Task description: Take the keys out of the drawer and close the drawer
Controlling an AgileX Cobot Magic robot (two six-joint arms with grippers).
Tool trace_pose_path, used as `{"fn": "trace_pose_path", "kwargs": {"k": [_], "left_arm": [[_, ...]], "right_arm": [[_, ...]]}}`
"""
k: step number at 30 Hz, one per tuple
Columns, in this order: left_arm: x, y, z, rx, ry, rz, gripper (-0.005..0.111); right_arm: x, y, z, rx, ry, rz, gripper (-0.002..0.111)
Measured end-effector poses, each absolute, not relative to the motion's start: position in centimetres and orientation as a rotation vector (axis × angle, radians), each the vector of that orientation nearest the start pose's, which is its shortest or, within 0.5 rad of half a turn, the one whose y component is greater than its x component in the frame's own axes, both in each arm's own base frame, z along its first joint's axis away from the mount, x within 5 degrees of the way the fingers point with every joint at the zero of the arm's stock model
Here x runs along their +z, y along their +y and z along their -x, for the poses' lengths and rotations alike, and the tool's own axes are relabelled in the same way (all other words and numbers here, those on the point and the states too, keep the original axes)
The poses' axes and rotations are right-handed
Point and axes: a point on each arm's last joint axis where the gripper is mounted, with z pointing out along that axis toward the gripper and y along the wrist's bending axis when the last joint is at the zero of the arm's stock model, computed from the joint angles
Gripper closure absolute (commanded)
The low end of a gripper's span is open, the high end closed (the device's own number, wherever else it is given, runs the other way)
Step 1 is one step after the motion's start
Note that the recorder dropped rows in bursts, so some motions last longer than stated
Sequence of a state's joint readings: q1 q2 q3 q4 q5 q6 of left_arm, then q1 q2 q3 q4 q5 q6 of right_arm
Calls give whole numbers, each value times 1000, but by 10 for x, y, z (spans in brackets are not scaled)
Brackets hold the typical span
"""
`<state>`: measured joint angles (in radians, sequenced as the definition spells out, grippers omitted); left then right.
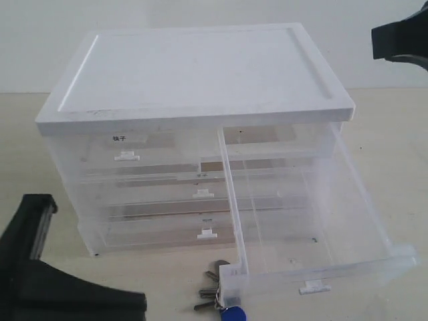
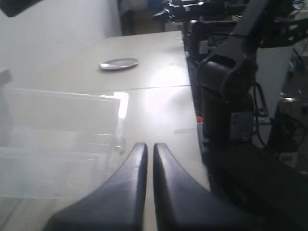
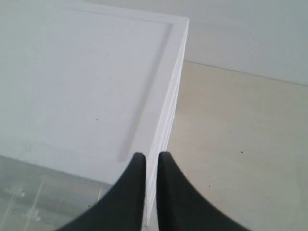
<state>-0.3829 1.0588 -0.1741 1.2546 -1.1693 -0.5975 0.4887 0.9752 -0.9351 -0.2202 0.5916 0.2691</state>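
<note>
Keys (image 1: 221,299): on the desk (image 1: 391,140) by its near edge, just beside the drawer (image 1: 348,275), which stands pulled out and empty. Left end effector (image 2: 150,147) and right end effector (image 3: 148,156): both closed, holding nothing. Advice: push the drawer front squarely, clear of the keys.

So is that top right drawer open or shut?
Open: the drawer sticks far out of the cabinet; the keys lie outside by its front corner.

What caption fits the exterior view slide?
Clear drawer pulled out, nothing visible inside; keys on the table by its front corner.
</note>
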Motion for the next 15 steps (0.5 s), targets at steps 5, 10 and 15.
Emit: {"fn": "trace_pose_path", "kwargs": {"k": [5,10,15], "left_arm": [[211,-156,-85,-1032,1298,-1399,102],[201,-200,-80,-1009,1325,-1451,102],[189,-223,-94,-887,1418,-1401,102]], "right_arm": [[355,91,-196,186,2122,370,108],[352,92,-198,176,2132,377,108],[351,91,-198,171,2142,377,108]]}}
